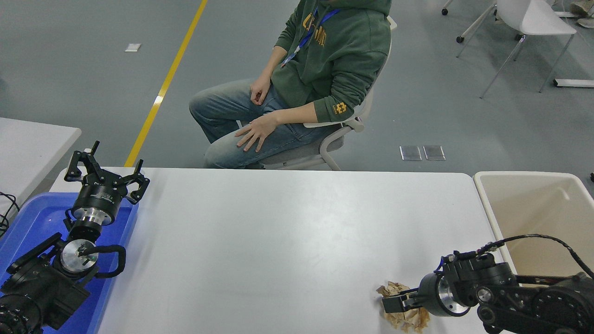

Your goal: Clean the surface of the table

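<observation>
The white table surface (287, 232) fills the middle of the head view. A crumpled brown paper wad (403, 317) lies on it at the lower right, near the front edge. My right gripper (392, 304) comes in from the right and points left, right on top of the wad; its fingers sit against the paper, and I cannot tell how wide they stand or whether they hold it. My left gripper (106, 171) is parked at the lower left above the blue tray, fingers spread open and empty.
A blue plastic tray (32, 222) sits at the table's left end under the left arm. A beige bin (533, 218) stands off the table's right end. A person in a green hoodie (334, 60) sits at the far side. A smaller white table's corner (32, 144) shows at the left.
</observation>
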Robot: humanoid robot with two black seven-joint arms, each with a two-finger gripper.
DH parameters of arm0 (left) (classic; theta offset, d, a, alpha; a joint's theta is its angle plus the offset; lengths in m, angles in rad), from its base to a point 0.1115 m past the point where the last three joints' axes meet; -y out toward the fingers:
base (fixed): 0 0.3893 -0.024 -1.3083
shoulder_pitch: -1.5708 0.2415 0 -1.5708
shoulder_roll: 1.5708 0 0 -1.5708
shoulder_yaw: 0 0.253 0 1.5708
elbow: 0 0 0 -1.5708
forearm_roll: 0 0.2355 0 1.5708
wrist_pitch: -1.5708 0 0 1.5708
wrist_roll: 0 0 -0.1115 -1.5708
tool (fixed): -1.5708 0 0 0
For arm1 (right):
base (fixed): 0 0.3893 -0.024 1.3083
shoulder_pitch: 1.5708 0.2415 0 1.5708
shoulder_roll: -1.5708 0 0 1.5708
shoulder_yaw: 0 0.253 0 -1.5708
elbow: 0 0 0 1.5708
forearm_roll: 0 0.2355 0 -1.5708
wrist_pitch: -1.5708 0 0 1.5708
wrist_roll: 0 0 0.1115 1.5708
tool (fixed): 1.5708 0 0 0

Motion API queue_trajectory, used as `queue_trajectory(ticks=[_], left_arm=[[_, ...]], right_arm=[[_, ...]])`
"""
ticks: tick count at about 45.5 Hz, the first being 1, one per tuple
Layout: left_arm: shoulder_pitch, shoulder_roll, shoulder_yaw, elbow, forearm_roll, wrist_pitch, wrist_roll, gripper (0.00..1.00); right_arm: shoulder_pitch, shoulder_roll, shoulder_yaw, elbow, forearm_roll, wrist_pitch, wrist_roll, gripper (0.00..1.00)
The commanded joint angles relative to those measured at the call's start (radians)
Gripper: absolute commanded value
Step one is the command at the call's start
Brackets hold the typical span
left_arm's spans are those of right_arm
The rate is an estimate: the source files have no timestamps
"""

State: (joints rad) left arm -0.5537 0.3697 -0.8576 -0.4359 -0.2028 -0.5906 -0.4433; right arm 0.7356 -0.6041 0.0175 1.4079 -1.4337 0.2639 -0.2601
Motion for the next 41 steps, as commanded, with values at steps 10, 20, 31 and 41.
queue_trajectory(ticks=[10, 20, 31, 41], left_arm=[[0.0, 0.0, 0.0, -0.001, 0.0, 0.0, 0.0, 1.0], [0.0, 0.0, 0.0, 0.0, 0.0, 0.0, 0.0, 1.0], [0.0, 0.0, -0.001, -0.001, 0.0, 0.0, 0.0, 1.0], [0.0, 0.0, 0.0, 0.0, 0.0, 0.0, 0.0, 1.0]], right_arm=[[-0.038, 0.006, -0.019, -0.003, -0.004, -0.041, 0.001, 0.97], [-0.039, 0.007, -0.016, -0.009, -0.004, -0.049, 0.015, 0.52], [-0.024, 0.004, -0.011, -0.018, -0.002, -0.048, 0.145, 0.0], [0.014, -0.019, 0.009, -0.023, 0.016, -0.048, 0.163, 0.0]])
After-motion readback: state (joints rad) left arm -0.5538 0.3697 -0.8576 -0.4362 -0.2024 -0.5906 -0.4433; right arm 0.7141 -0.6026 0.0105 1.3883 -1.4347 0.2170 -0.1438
